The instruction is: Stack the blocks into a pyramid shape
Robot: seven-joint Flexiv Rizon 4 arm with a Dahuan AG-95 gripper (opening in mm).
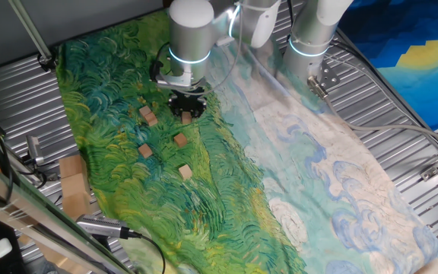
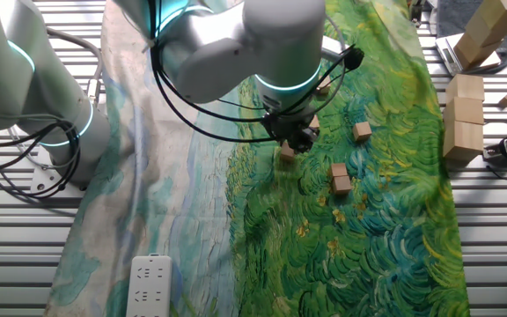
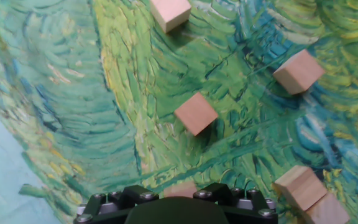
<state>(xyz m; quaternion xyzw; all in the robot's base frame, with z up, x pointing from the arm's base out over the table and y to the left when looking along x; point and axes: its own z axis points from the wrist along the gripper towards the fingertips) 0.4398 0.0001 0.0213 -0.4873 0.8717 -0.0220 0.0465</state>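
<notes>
Several small light-brown wooden blocks lie apart on the green part of the painted cloth. My gripper (image 1: 187, 113) (image 2: 296, 145) hangs low over the cloth with one block (image 3: 180, 188) (image 2: 286, 153) between its fingers; the jaws are still partly open around it. Ahead of it in the hand view lie a middle block (image 3: 196, 113), a far block (image 3: 170, 12) and a right block (image 3: 298, 71). Two blocks (image 3: 299, 186) (image 2: 340, 177) touch each other at the lower right. Nothing is stacked.
The cloth (image 1: 295, 152) covers a ribbed metal table. Tan cardboard boxes (image 2: 465, 123) stand off the cloth's edge, and a flat tan piece (image 1: 73, 186) lies beside it. A white power strip (image 2: 150, 283) rests at the cloth's pale end. The arm's base (image 1: 310, 38) stands behind.
</notes>
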